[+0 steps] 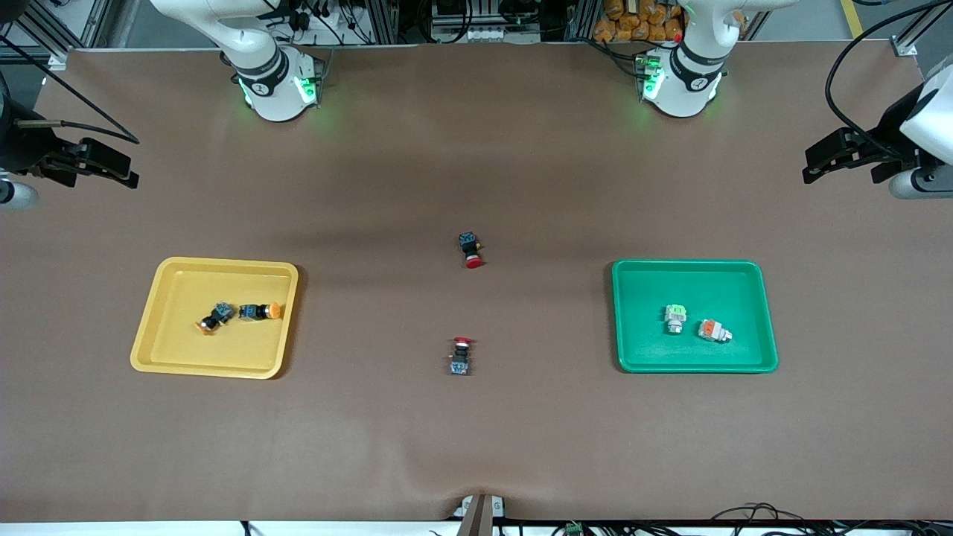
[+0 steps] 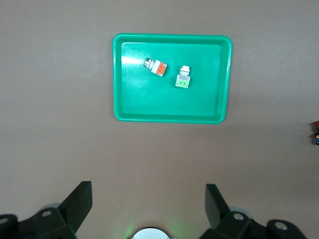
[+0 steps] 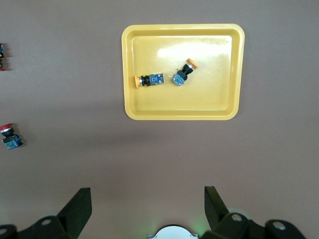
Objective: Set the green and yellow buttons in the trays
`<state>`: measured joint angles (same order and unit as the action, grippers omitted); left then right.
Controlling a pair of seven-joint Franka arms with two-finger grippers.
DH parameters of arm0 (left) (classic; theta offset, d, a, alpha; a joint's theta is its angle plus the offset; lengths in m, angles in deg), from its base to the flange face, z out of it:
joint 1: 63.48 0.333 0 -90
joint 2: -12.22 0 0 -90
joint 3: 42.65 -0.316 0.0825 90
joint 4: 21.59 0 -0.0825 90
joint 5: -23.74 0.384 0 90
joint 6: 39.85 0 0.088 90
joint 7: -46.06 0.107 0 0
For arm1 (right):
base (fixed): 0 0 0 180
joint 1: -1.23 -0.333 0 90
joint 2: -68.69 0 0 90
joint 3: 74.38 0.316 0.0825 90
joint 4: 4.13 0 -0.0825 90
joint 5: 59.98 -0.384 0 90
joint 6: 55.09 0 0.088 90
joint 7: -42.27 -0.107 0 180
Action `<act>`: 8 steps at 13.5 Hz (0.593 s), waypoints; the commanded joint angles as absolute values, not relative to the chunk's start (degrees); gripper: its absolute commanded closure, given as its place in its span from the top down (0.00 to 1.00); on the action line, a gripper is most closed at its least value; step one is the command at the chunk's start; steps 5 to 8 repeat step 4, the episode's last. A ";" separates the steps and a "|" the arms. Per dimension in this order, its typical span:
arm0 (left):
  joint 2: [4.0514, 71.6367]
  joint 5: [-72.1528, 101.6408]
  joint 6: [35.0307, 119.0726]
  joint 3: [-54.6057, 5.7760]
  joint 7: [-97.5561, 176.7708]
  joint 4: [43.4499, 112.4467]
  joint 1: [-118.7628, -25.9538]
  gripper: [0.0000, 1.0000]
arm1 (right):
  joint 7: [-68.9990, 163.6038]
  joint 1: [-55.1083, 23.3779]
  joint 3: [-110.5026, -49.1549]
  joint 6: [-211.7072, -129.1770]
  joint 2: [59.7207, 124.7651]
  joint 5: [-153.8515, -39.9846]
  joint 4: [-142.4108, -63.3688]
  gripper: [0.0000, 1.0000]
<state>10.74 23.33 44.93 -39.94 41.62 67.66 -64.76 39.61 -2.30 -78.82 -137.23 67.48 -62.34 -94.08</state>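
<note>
The yellow tray lies toward the right arm's end of the table and holds two black switches with orange-yellow caps. The green tray lies toward the left arm's end and holds a whitish pale-green-ended switch and a whitish orange-ended switch. My right gripper is open and empty, high above the table beside the yellow tray. My left gripper is open and empty, high above the table beside the green tray.
Two black switches with red caps lie on the brown table between the trays, one farther from the front camera and one nearer. The arm bases stand at the table's back edge.
</note>
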 commanded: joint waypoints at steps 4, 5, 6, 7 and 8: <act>10.46 22.15 44.70 -39.93 41.31 67.44 -64.45 1.00 | 40.16 -1.67 -78.77 -136.74 66.67 -63.32 -94.31 1.00; 10.46 22.15 44.70 -39.93 41.31 67.44 -64.45 1.00 | 40.16 -1.67 -78.77 -136.74 66.67 -63.32 -94.31 1.00; 10.46 22.15 44.70 -39.93 41.31 67.44 -64.45 1.00 | 40.16 -1.67 -78.77 -136.74 66.67 -63.32 -94.31 1.00; 10.46 22.15 44.70 -39.93 41.31 67.44 -64.45 1.00 | 40.16 -1.67 -78.77 -136.74 66.67 -63.32 -94.31 1.00; 10.46 22.15 44.70 -39.93 41.31 67.44 -64.45 1.00 | 40.16 -1.67 -78.77 -136.74 66.67 -63.32 -94.31 1.00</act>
